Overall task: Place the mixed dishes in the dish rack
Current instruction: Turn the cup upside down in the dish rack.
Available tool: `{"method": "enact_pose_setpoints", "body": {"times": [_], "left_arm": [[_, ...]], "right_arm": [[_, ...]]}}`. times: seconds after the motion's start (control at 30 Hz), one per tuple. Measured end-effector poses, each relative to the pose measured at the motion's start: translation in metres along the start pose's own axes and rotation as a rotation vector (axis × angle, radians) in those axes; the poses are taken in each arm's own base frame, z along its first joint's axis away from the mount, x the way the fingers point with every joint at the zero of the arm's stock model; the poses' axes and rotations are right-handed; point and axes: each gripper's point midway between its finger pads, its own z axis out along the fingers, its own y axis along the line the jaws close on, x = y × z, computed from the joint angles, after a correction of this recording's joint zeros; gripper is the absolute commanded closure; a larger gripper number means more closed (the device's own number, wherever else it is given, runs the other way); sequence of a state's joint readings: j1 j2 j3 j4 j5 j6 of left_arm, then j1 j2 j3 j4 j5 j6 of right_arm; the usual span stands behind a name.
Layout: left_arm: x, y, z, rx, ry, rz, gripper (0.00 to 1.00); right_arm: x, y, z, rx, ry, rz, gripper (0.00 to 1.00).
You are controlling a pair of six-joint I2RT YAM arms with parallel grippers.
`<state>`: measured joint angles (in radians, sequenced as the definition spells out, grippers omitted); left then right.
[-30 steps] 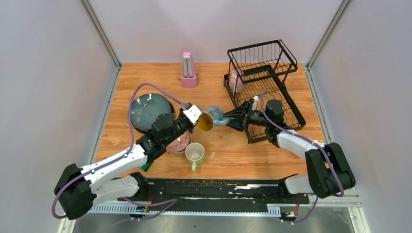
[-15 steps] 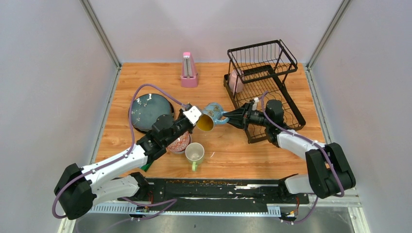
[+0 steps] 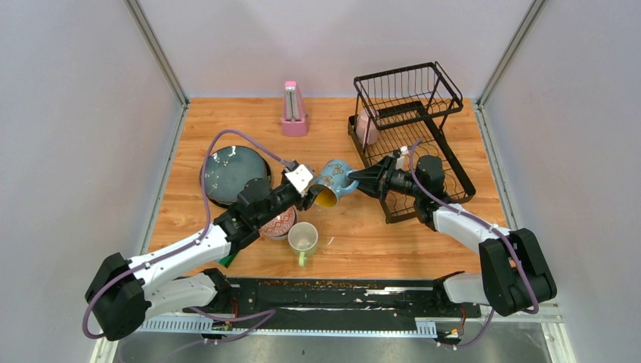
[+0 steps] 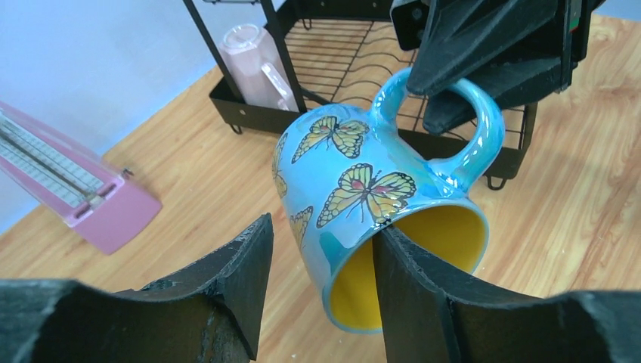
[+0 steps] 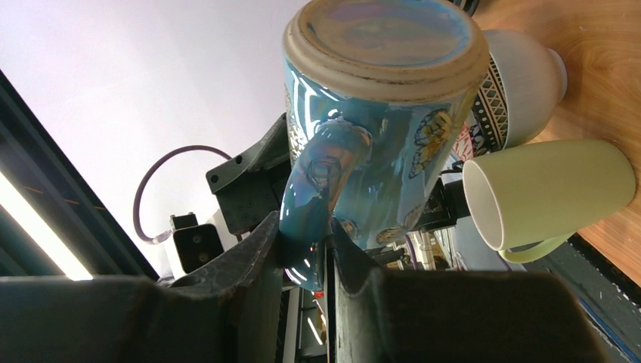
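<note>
A blue butterfly mug with a yellow inside hangs tilted above the table between the two arms, its mouth facing down and toward the left arm. My right gripper is shut on its handle, and the pinch shows in the right wrist view. My left gripper is open: one finger sits inside the mug's mouth and the other stands clear of the outer wall. The dish rack stands at the back right, with a pink-white mug in its tall basket end.
A pale green mug and a red-patterned bowl sit under the left arm. A blue-grey plate lies to the left. The pink metronome stands at the back. A green object lies near the front edge.
My left gripper's jaws have opened off the mug's rim. The right gripper has closed on the handle. The mug has shifted slightly to the right and tipped further mouth-down.
</note>
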<state>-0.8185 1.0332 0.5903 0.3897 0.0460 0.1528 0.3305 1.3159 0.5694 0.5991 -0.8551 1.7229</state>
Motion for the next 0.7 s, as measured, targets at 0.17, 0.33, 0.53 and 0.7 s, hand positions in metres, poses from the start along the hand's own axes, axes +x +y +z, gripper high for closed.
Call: {"method": "enact_pose_setpoints", "body": {"times": [0.17, 0.33, 0.53, 0.7], "left_arm": [[0.017, -0.005, 0.003, 0.017, 0.055, -0.020, 0.42], [0.035, -0.010, 0.007, 0.034, 0.111, -0.033, 0.43], [0.048, -0.021, 0.012, 0.075, 0.158, -0.055, 0.40], [0.049, -0.029, 0.018, 0.107, 0.160, -0.102, 0.38]], "right_arm": [[0.000, 0.005, 0.000, -0.019, -0.005, -0.001, 1.00], [0.000, 0.007, 0.000, -0.024, -0.004, 0.004, 1.00], [-0.001, 0.004, 0.000, -0.010, -0.016, 0.012, 1.00], [-0.004, 0.001, 0.000, 0.001, -0.036, 0.015, 1.00]]}}
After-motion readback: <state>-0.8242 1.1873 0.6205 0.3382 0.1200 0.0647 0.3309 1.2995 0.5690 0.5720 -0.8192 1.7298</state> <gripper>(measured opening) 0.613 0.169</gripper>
